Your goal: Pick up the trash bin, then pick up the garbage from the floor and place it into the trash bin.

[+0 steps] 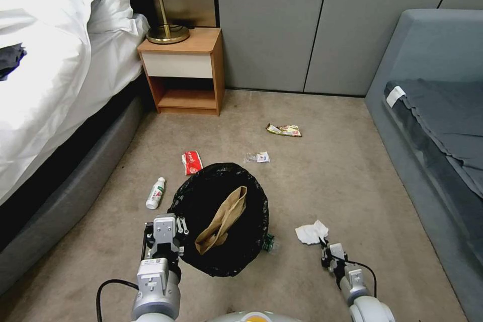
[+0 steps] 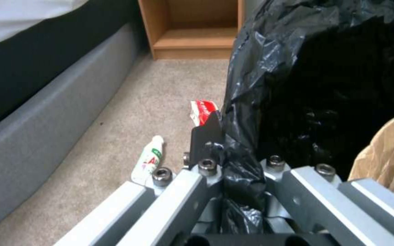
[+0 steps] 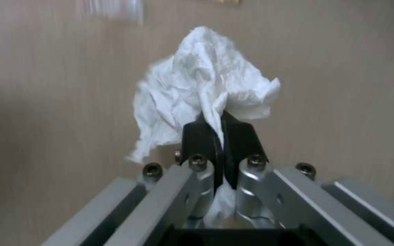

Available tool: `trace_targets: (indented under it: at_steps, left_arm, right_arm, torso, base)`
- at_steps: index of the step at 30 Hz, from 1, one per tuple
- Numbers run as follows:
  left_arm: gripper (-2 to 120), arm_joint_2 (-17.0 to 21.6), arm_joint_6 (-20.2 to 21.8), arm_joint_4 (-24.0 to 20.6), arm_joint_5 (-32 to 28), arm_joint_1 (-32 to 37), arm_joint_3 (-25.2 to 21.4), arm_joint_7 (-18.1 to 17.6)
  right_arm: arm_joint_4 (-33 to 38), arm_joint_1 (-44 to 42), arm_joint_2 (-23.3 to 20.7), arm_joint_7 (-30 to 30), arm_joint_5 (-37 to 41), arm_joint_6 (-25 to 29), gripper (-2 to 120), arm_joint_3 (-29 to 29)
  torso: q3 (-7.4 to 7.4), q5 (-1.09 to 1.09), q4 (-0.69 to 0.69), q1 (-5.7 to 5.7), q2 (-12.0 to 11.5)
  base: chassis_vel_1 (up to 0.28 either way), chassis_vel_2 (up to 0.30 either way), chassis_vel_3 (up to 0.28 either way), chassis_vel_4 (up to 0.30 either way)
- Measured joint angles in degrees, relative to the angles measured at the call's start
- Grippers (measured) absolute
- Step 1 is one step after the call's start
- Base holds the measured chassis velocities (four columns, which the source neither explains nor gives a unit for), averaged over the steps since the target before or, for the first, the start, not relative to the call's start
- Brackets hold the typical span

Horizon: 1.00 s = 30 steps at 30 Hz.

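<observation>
Your left end effector [image 2: 226, 150] is clamping the bag-covered rim of the bin [image 1: 221, 216], so you are carrying the bin low in front of the robot with its mouth open upward, ready to take whatever the other arm brings. That rim pinch is thin, and I judge the bin could swing if you move quickly. A brown paper bag [image 1: 222, 220] is already lying inside.

Your right end effector [image 3: 220, 131] is clenching the crumpled tissue [image 3: 201, 89], to the bin's right and near the floor [image 1: 352, 171]; most of the tissue is hanging beyond the fingertips, so the hold looks light.

4 pieces are lying on the floor: a white bottle [image 1: 156, 193] left of the bin, a red wrapper [image 1: 191, 162] just beyond its rim, a small clear packet [image 1: 257, 157] and a yellow wrapper [image 1: 284, 130] farther off. Something green [image 1: 270, 243] is peeking out beside the bin's right edge; I cannot tell what it is.
</observation>
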Motion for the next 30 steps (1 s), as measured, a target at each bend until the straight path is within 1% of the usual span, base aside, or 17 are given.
trace_targets:
  at_steps: [3,4,5,7,8,9,10,11,12,14,15,17,18,19,21,26,30]
  left_arm:
    - [1,-0.1,-0.1,0.5,0.1,0.0,0.3,0.0]
    - [1,-0.1,-0.1,0.5,0.1,0.0,0.3,0.0]
    - [1,-0.1,-0.1,0.6,0.1,-0.1,0.5,0.0]
    - [1,0.0,-0.1,0.8,0.1,-0.2,0.7,0.0]
    - [1,0.0,-0.1,0.8,0.1,-0.2,0.7,0.0]
    - [1,0.0,-0.1,0.9,0.1,-0.4,0.8,0.0]
    - [1,0.1,-0.1,1.0,0.1,-0.5,0.9,0.0]
    - [1,0.1,-0.1,1.0,0.1,-0.5,0.9,0.0]
    - [1,0.2,-0.2,1.1,0.1,-0.5,1.0,0.0]
    - [1,0.3,-0.2,1.1,0.1,-0.5,1.1,0.0]
    - [1,0.3,-0.2,1.1,0.1,-0.5,1.1,0.0]
    - [1,0.4,-0.3,1.1,-0.1,-0.5,1.1,0.0]
    - [1,0.5,-0.3,1.1,-0.1,-0.5,1.2,0.0]
    - [1,0.5,-0.3,1.1,-0.1,-0.5,1.2,0.0]
    - [1,0.6,-0.5,1.1,-0.1,-0.5,1.4,0.0]
    - [1,0.7,-0.5,0.8,-0.1,-0.5,1.7,0.1]
    - [1,0.8,-0.5,0.6,-0.1,-0.5,1.8,0.1]
  right_arm:
    - [14.3,-2.6,-0.1,-0.3,3.3,-0.5,0,2.0]
    - [14.3,-2.6,-0.1,-0.3,3.3,-0.5,0,2.0]
    - [20.7,-3.6,-0.2,-1.0,4.7,-0.6,0,2.4]
    - [31.4,-5.5,-0.6,-3.4,7.0,-0.2,0,2.2]
    - [31.4,-5.5,-0.6,-3.4,7.0,-0.2,0,2.2]
    - [37.0,-6.3,-0.8,-5.3,7.9,0.4,0,1.5]
    - [42.6,-7.0,-1.0,-7.8,8.7,1.1,0,0.6]
    - [42.6,-7.0,-1.0,-7.8,8.7,1.1,0,0.6]
    - [46.0,-7.6,-1.1,-10.2,9.0,1.6,0,-0.6]
    - [49.7,-8.8,-1.6,-14.8,8.8,2.3,0,-2.9]
    - [49.7,-8.8,-1.6,-14.8,8.8,2.3,0,-2.9]
    - [50.4,-10.0,-2.4,-19.7,7.7,2.9,0,-5.6]
    - [49.9,-10.2,-2.8,-21.1,7.0,3.3,0,-6.7]
    - [49.9,-10.2,-2.8,-21.1,7.0,3.3,0,-6.7]
    - [47.0,-10.6,-3.6,-23.6,4.6,4.4,0,-9.9]
    - [43.0,-10.2,-3.4,-24.1,2.1,5.2,0,-12.9]
    - [37.6,-8.4,-2.0,-24.0,0.3,5.4,0,-15.9]
  torso:
    - [0.00,0.00,0.00,0.00,0.0]
    - [0.00,0.00,0.00,0.00,0.0]
    - [0.00,-0.02,0.01,0.00,0.0]
    - [0.00,-0.03,0.00,0.00,0.0]
    - [0.00,-0.03,0.00,0.00,0.0]
    - [0.00,0.00,-0.01,0.00,0.0]
    - [-0.01,-0.05,0.01,0.00,0.0]
    - [-0.01,-0.05,0.01,0.00,0.0]
    - [0.00,-0.03,0.00,0.00,0.0]
    - [0.00,-0.02,0.00,0.00,0.0]
    - [0.00,-0.02,0.00,0.00,0.0]
    - [0.00,-0.01,0.00,0.00,0.0]
    - [0.00,-0.02,0.00,0.00,0.0]
    - [0.00,-0.02,0.00,0.00,0.0]
    - [0.00,0.00,0.00,0.00,0.0]
    - [0.00,-0.01,0.00,0.00,0.0]
    - [0.00,-0.01,0.00,0.00,0.0]
  base:
    - [0.000,0.000,0.000,0.000]
    - [0.000,0.000,0.000,0.000]
    - [0.000,0.000,0.000,0.000]
    - [0.000,0.000,0.000,0.000]
    - [0.000,0.000,0.000,0.000]
    - [0.000,0.000,0.000,0.000]
    - [0.000,0.000,0.000,0.000]
    - [0.000,0.000,0.000,0.000]
    - [0.000,0.000,0.000,0.000]
    - [0.000,0.000,0.000,0.000]
    - [0.000,0.000,0.000,0.000]
    - [0.000,0.000,0.000,0.000]
    - [0.000,0.000,0.000,0.000]
    - [0.000,0.000,0.000,0.000]
    - [0.000,0.000,0.000,0.000]
    - [0.000,0.000,0.000,0.000]
    - [0.000,0.000,0.000,0.000]
